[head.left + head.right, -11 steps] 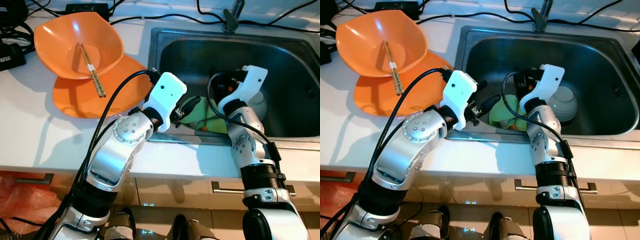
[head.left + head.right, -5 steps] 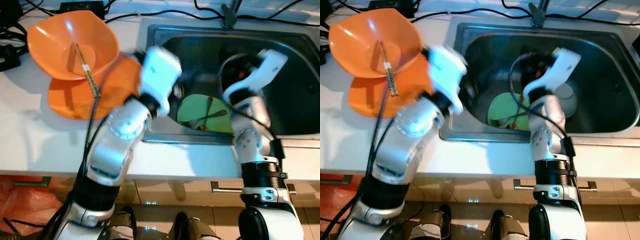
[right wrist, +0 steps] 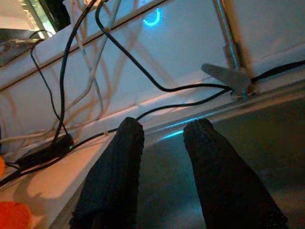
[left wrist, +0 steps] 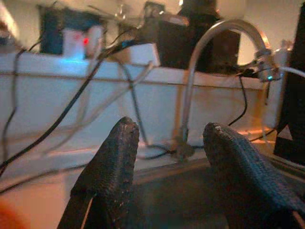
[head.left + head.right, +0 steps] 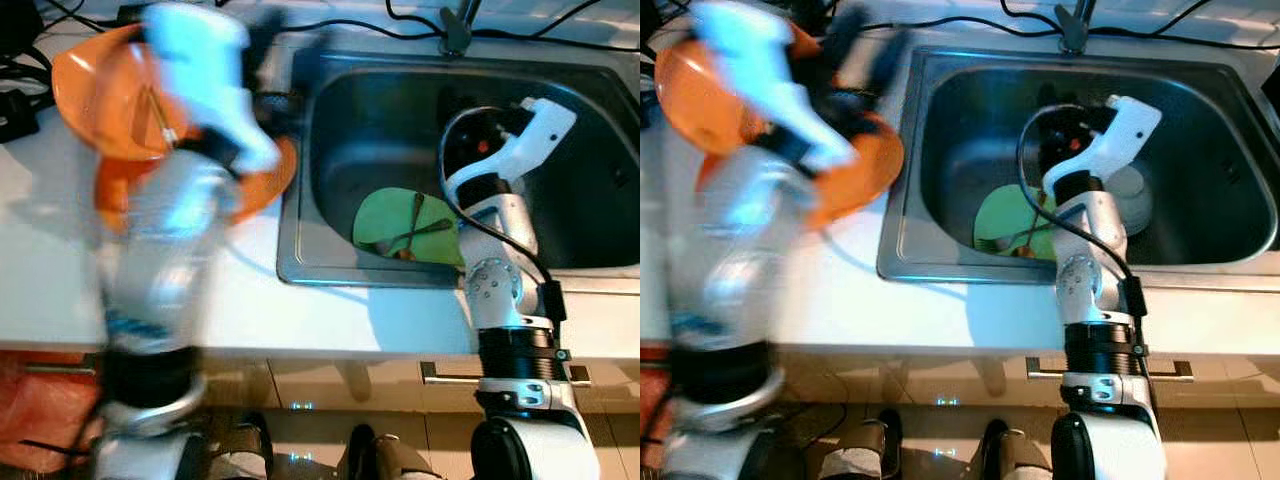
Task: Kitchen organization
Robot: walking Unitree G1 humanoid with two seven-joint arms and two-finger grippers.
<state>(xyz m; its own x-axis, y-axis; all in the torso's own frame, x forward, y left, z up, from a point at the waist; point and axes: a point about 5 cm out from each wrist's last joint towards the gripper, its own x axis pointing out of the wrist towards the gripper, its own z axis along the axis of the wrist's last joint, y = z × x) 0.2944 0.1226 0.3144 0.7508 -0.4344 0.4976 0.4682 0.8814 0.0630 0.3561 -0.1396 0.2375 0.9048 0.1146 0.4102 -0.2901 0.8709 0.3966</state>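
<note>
From where I stand, little looks sorted yet. On the white counter [image 5: 60,260] sit 2 orange dishes, an orange bowl [image 5: 100,95] on top of an orange plate [image 5: 265,180]. The bowl's chopsticks can still be seen beside the blur of the left arm above it. In the steel sink [image 5: 300,270] lie a green plate [image 5: 385,220] with a spoon [image 5: 425,231] and other cutlery on it, and a white bowl [image 5: 1130,190] just beside the plate.

The left pincer [image 4: 169,143] is spread open and empty, aimed at the faucet [image 4: 209,43]. The right pincer [image 3: 162,143] hangs over the sink, parted, gripping nothing. I judge the sink dishes all remain to be handled.
</note>
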